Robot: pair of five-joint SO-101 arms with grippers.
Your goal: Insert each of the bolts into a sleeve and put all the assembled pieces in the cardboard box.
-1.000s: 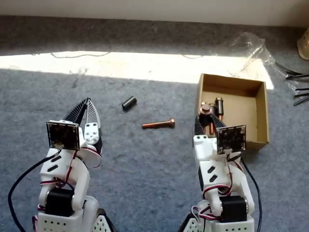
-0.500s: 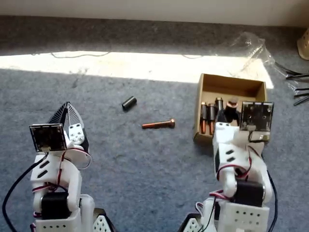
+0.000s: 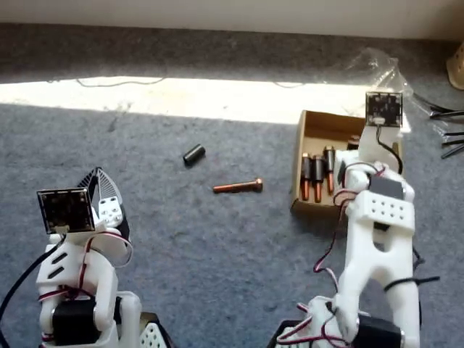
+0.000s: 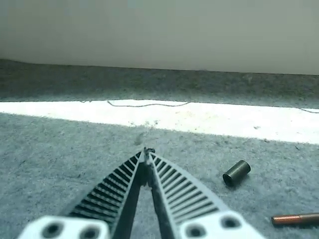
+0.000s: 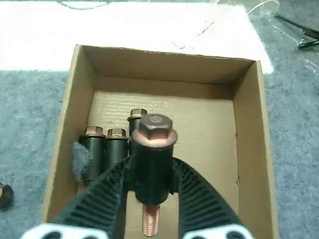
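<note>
My right gripper (image 5: pixel 151 168) is shut on an assembled piece (image 5: pixel 152 154), a copper bolt in a dark sleeve, held head-up over the cardboard box (image 5: pixel 249 129). Three assembled pieces (image 5: pixel 115 144) lie side by side on the box floor. From above, the right arm (image 3: pixel 377 203) stands over the box (image 3: pixel 319 117), with those pieces (image 3: pixel 317 175) beside it. A loose copper bolt (image 3: pixel 238 187) and a loose dark sleeve (image 3: pixel 193 154) lie on the grey carpet. My left gripper (image 3: pixel 98 175) is shut and holds nothing. Its tips (image 4: pixel 146 154) hang short of the sleeve (image 4: pixel 236 173) and bolt (image 4: pixel 296 218).
A crumpled clear plastic bag (image 3: pixel 370 69) lies behind the box. Black ties (image 3: pixel 446 134) lie at the far right. A sunlit strip (image 3: pixel 181 98) crosses the carpet beyond the loose parts. A pale wall (image 4: pixel 159 30) closes off the far side.
The right arm has come down and swung from the box's near-left corner to over the box, carrying the assembled piece. The left arm has drawn back toward the near left.
</note>
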